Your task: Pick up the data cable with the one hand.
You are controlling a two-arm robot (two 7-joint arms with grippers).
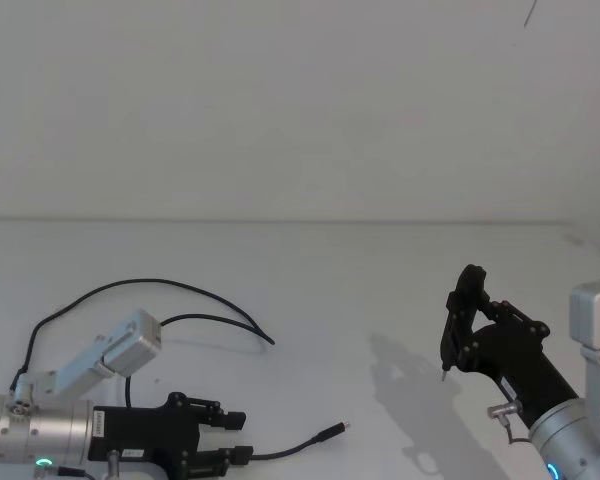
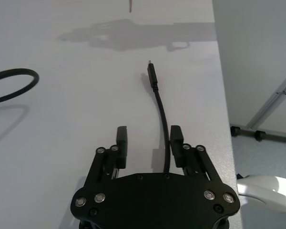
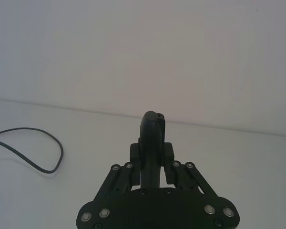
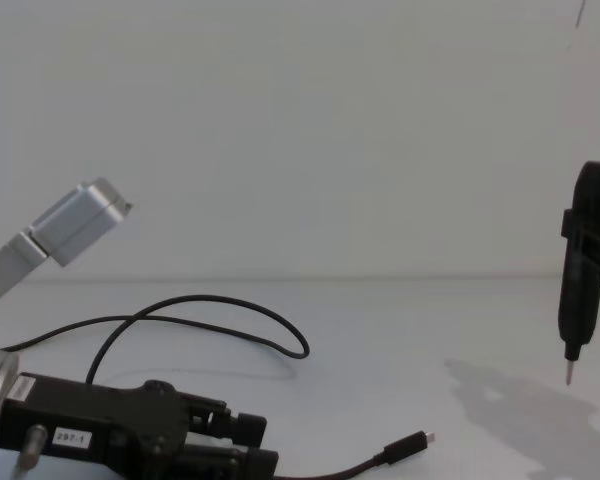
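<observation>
Left gripper point(image 2: 148, 139), black plastic, two-jaw, white "297-1" label, silver wrist with green ring light: low over the near-left of the table, jaws apart.

Item between its fingers point(image 2: 121, 142): data cable point(image 2: 158, 104), a long thin black cord lying on the white tabletop point(image 1: 380, 300). It runs through the gap close beside one finger and is not pinched. Its small black plug point(image 2: 152, 76), silver-tipped, lies just ahead of the gripper. The rest of the cord loops loosely over the left part of the table.

Step in hand, by judgement: grasp lined up, closing not yet done. The next move calls for shutting the jaws squarely on the cord, then lifting. The cord is thin and sits off-centre in the gap, so it may slide free.

Right gripper point(image 3: 151, 160): raised at the right, well apart from the cable, clamped on a slim black pen-like tool point(image 4: 578, 270) with its tip pointing down. No obstacle lies between the left gripper and the cord.
</observation>
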